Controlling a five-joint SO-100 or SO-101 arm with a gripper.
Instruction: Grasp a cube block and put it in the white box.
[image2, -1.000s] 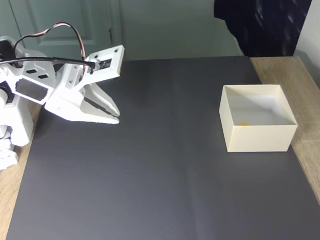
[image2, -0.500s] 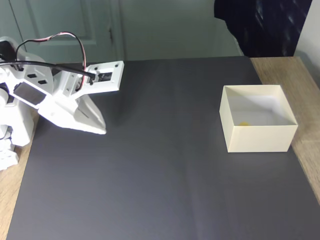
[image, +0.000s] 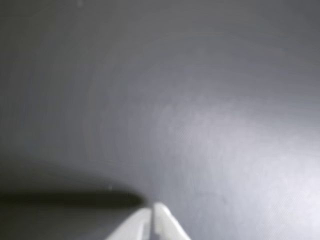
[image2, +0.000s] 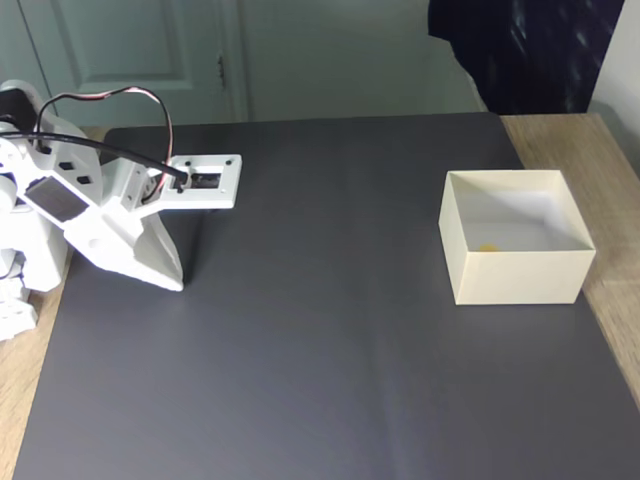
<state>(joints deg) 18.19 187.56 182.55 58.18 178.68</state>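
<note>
Down at the left of the fixed view, the white arm (image2: 60, 215) is folded low, with its gripper (image2: 170, 283) pointing down at the dark grey mat (image2: 320, 350) that covers most of the wooden bench (image2: 600, 150). The gripper's tips sit at or just above the mat; its jaws are pressed together with nothing between them, which the wrist view confirms, where the two white fingertips (image: 162, 216) meet at the bottom centre of the frame over bare mat beside a dark shadow. Red and black cables (image2: 110, 100) loop over the arm. At the right of the fixed view stands the white box (image2: 515, 275), partly over the mat's right edge. Inside it, low against the near wall, a small patch of yellow shows: the cube block (image2: 487, 247), mostly hidden by that wall
</note>
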